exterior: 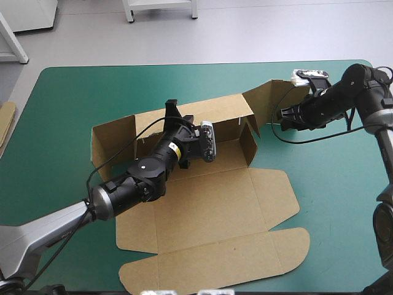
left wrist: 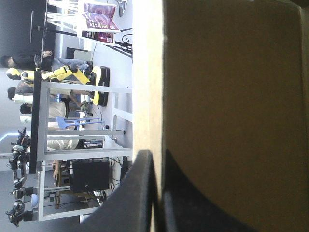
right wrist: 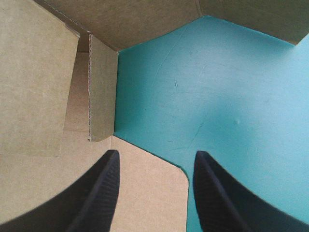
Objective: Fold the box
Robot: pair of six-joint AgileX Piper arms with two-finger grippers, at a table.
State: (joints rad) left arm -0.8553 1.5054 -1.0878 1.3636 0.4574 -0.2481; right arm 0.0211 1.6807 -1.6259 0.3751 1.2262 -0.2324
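Observation:
The brown box (exterior: 209,203) lies in the middle of the table, its lid panel and rounded flaps flat toward the near edge. Its far wall (exterior: 215,110) stands raised, with end flaps bent at both sides. My left gripper (exterior: 172,109) is at the top edge of that wall, left of its middle. In the left wrist view the black fingers (left wrist: 145,193) are all but shut, with the box's (left wrist: 231,96) board edge between them. My right gripper (exterior: 277,117) hovers open just past the wall's right end flap (exterior: 270,95). Its wrist view shows that gripper (right wrist: 154,157) over a flat rounded flap (right wrist: 149,193) and the teal-green cover (right wrist: 217,87).
More brown board (exterior: 6,120) shows at the table's left edge. Bare teal-green cover (exterior: 331,203) lies to the right of the box and along the far edge (exterior: 123,77).

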